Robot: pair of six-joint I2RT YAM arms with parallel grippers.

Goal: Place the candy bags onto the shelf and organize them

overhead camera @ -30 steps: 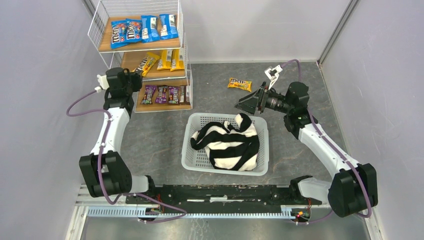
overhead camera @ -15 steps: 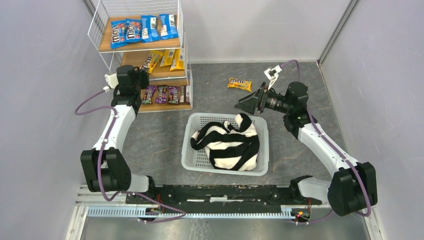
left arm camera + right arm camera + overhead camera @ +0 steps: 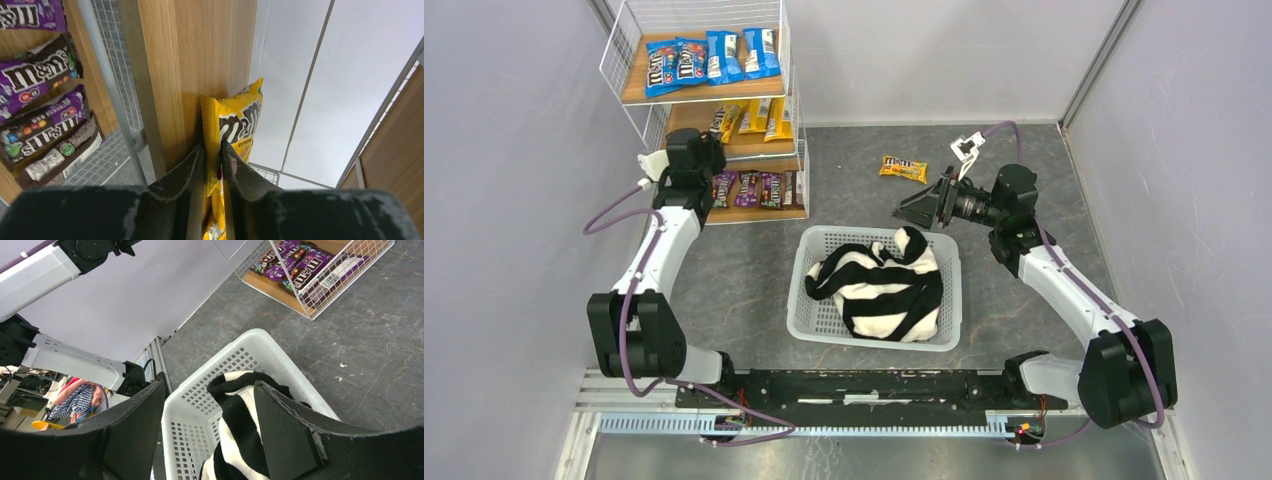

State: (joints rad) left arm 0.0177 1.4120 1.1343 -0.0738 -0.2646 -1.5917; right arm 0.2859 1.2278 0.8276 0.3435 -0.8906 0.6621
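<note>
While left jaws pinch a yellow candy bag [image 3: 239, 120] beside the shelf board [image 3: 195, 60], right jaws gape near the basket [image 3: 844, 233].

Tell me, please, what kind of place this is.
Probably a robot test cell, not a shop: plain grey walls enclose a table with two arms on a rail and a shelf of candy bags.

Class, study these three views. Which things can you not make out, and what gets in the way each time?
- Top view: the left gripper, hidden under its own wrist beside the shelf.
- Left wrist view: the lower end of the yellow bag, behind the fingers.
- Top and right wrist views: whatever lies under the striped cloth in the basket.
- Top view: the loose bag's print, too small.
</note>
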